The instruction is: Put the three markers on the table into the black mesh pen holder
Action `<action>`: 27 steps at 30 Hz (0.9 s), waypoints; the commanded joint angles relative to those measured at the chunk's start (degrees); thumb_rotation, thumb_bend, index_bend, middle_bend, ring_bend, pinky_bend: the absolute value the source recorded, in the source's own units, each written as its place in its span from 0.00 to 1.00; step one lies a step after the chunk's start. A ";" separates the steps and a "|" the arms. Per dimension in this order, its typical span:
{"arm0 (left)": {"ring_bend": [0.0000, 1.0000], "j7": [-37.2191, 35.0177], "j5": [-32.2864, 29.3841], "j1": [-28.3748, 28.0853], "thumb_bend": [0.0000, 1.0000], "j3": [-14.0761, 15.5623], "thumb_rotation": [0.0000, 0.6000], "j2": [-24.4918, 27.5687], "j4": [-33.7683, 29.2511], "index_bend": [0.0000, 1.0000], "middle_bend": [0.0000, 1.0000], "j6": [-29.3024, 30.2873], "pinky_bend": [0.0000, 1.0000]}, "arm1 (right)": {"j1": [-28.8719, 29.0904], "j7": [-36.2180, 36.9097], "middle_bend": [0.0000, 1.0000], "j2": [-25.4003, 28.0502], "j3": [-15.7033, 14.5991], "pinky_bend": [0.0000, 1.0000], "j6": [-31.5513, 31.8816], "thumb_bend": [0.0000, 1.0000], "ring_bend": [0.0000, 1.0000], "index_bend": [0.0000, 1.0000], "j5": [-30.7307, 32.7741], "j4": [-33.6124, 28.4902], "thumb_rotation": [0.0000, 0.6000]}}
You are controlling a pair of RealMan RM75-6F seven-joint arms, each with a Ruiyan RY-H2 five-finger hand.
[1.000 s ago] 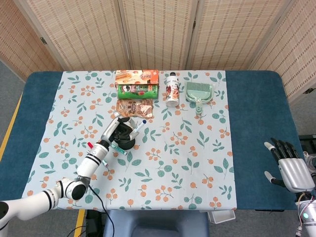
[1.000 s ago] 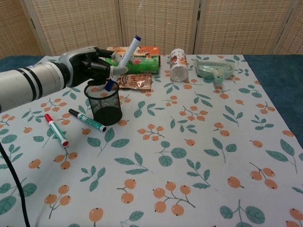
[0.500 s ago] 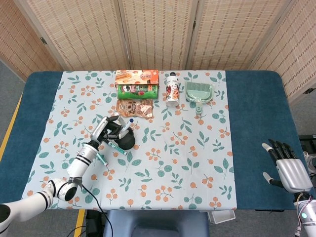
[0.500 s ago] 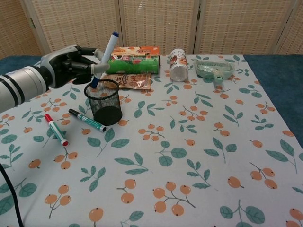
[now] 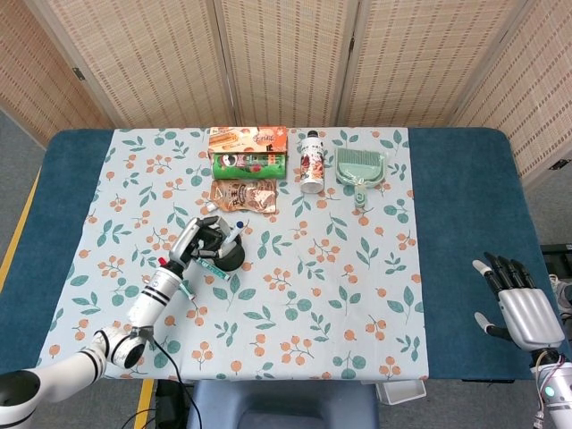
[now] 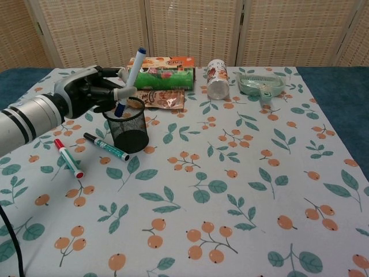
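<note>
Left hand: my left hand (image 6: 92,92) is gripping the blue marker (image 6: 129,82) between thumb and fingers, just above the holder (image 6: 127,126).
Blue marker: it is standing tilted, its lower blue tip is pointing into the mouth of the holder and its other blue end is leaning up and to the right. I cannot tell if the tip is touching the mesh.
Holder: it is standing upright on the desk (image 6: 242,190), in front of the brown snack bag (image 6: 163,99).
Green marker: the green marker (image 6: 106,146) is lying flat on the cloth, just left of the holder's base.
Red marker: the red marker (image 6: 68,158) is lying further left, near the green marker but apart from it.
Right hand: my right hand (image 5: 525,308) is hanging off the right edge of the desk, fingers spread, holding nothing.
Back row: a green can (image 6: 163,78) on its side, an orange box (image 6: 167,60), a bottle (image 6: 217,78) and a green dustpan (image 6: 259,85) are staying along the far side.
</note>
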 commanded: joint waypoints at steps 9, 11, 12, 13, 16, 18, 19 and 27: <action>0.96 3.57 -1.08 -0.83 0.33 -0.23 1.00 -1.96 2.93 0.50 1.00 1.67 0.97 | -0.30 1.13 0.00 0.28 0.04 0.00 0.66 0.28 0.00 0.09 -0.35 0.42 1.00; 0.95 3.24 -0.73 -0.77 0.27 0.16 1.00 -1.74 2.77 0.38 1.00 2.01 0.96 | -0.29 0.95 0.00 0.23 0.01 0.00 0.66 0.28 0.00 0.09 -0.44 0.35 1.00; 0.95 3.26 -0.57 -0.76 0.26 0.35 1.00 -1.62 2.69 0.35 1.00 2.10 0.96 | -0.28 0.87 0.00 0.21 0.01 0.00 0.67 0.28 0.00 0.09 -0.46 0.31 1.00; 0.94 3.22 -0.45 -0.71 0.24 0.59 1.00 -1.44 2.40 0.29 1.00 2.16 0.95 | -0.29 0.74 0.00 0.19 0.00 0.00 0.67 0.28 0.00 0.09 -0.46 0.29 1.00; 0.93 3.70 -0.38 -0.47 0.20 0.81 1.00 -1.43 1.84 0.17 1.00 2.99 0.95 | -0.27 0.56 0.00 0.13 -0.07 0.00 0.55 0.28 0.00 0.09 -0.49 0.23 1.00; 0.93 3.67 -0.59 -0.26 0.18 0.74 1.00 -1.23 1.17 0.11 1.00 3.34 0.94 | -0.28 0.45 0.00 0.13 -0.13 0.00 0.56 0.28 0.00 0.09 -0.60 0.23 1.00; 0.93 3.67 -0.51 -0.07 0.18 0.75 1.00 -0.76 0.55 0.10 0.99 3.79 0.94 | -0.28 0.50 0.00 0.14 -0.15 0.00 0.59 0.28 0.00 0.09 -0.69 0.22 1.00; 0.90 14.25 1.44 4.66 0.18 2.43 1.00 9.07 -11.55 0.10 0.94 11.01 0.93 | -0.24 1.01 0.00 0.34 -0.37 0.00 0.52 0.28 0.00 0.09 -1.20 0.49 1.00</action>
